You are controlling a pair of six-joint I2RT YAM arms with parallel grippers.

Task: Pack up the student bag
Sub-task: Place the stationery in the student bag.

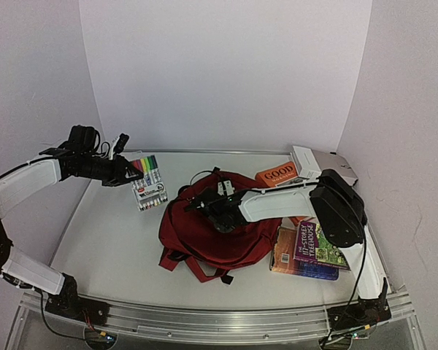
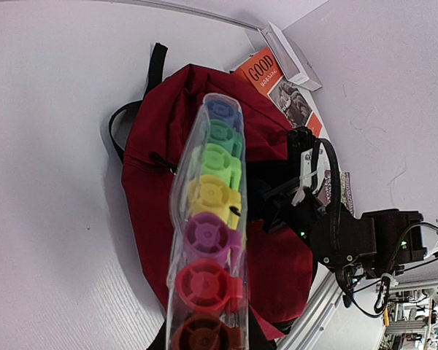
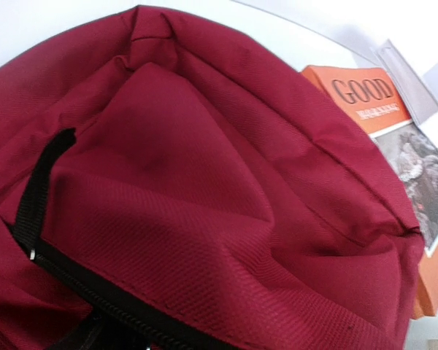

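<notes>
The student bag [image 1: 217, 232] is a dark red backpack lying in the middle of the table, black straps at its near edge. My left gripper [image 1: 133, 173] is shut on a clear pack of coloured markers [image 1: 149, 182] and holds it in the air left of the bag. In the left wrist view the marker pack [image 2: 208, 233] hangs over the bag [image 2: 160, 153]. My right gripper [image 1: 208, 205] is down on the bag's top by the zipper. The right wrist view shows the bag's fabric [image 3: 204, 182] and black zipper [image 3: 95, 299], with the "GOOD" book and white box beyond; its fingers are hidden.
An orange "GOOD" book [image 1: 277, 175] and a white box [image 1: 315, 162] lie behind the bag on the right. A purple book [image 1: 318, 248] rests on an orange one [image 1: 285, 257] right of the bag. White walls enclose the table.
</notes>
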